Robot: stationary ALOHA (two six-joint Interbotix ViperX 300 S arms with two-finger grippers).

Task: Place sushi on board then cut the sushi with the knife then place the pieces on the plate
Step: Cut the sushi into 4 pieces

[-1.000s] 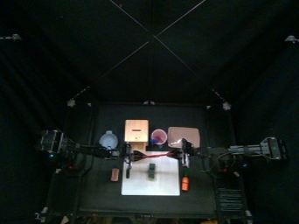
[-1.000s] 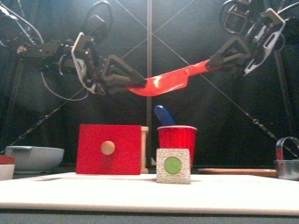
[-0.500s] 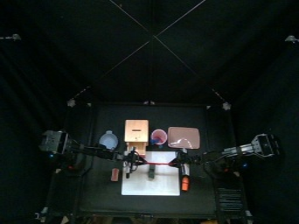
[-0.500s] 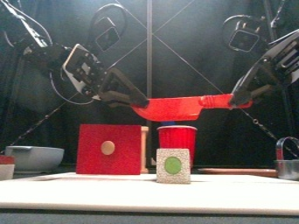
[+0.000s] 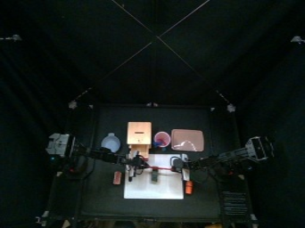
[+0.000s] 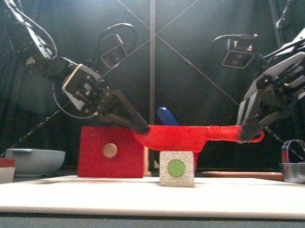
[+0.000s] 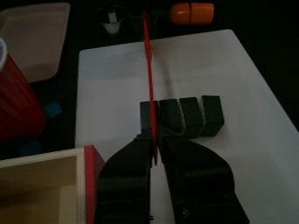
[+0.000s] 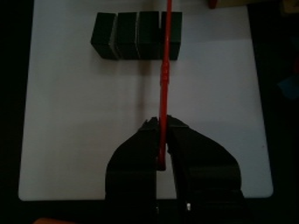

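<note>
A red toy knife (image 6: 185,135) hangs level between both grippers, just above the sushi roll (image 6: 177,167). The roll is made of several dark green blocks and lies on the white cutting board (image 5: 155,185). My left gripper (image 6: 135,134) is shut on the blade's tip, and my right gripper (image 6: 247,134) is shut on the handle end. In the left wrist view the knife (image 7: 147,70) runs across the roll (image 7: 181,116). The right wrist view shows the blade (image 8: 166,61) crossing the roll (image 8: 135,35) near one end. The pink tray (image 5: 187,138) lies behind the board.
Behind the board stand the wooden box (image 6: 110,151) and the red cup (image 6: 181,141) holding a blue knife (image 6: 167,117). The blue-grey bowl (image 6: 34,160) sits far left. An orange toy (image 5: 188,187) lies just right of the board, and a small red toy (image 5: 117,177) lies left of the board.
Both arms have come down with the knife. It was high and tilted up to the right; now it is level and close over the sushi roll.
</note>
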